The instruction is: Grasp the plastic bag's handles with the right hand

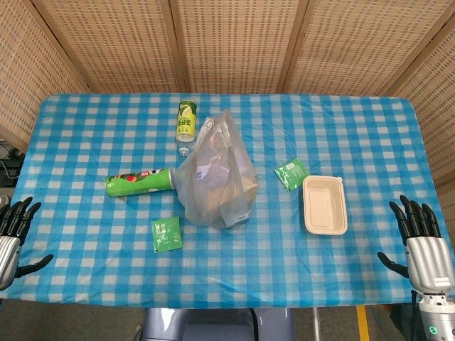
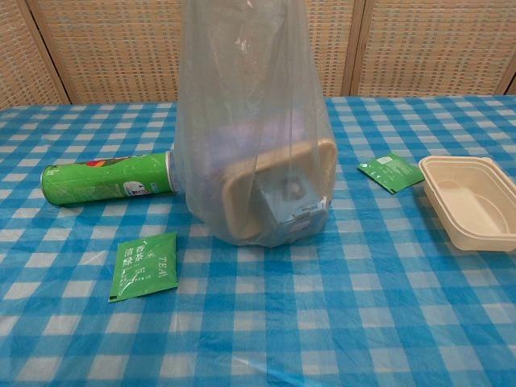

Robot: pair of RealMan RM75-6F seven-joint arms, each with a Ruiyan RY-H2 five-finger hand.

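Note:
A clear plastic bag point(image 1: 217, 177) stands upright in the middle of the blue checked table, with a beige tray and a small box inside it. Its handles point(image 1: 222, 126) stick up at the top in the head view. In the chest view the bag point(image 2: 254, 129) fills the centre and its handles run out of the top of the frame. My right hand point(image 1: 421, 241) hovers at the table's near right corner, fingers spread, holding nothing, far from the bag. My left hand point(image 1: 13, 234) is at the near left edge, also open and empty. Neither hand shows in the chest view.
A green chip can point(image 1: 138, 182) lies left of the bag. A green bottle point(image 1: 186, 122) lies behind it. Two green tea packets point(image 1: 166, 234) point(image 1: 291, 173) lie in front-left and to the right. An empty beige tray point(image 1: 325, 204) sits at the right.

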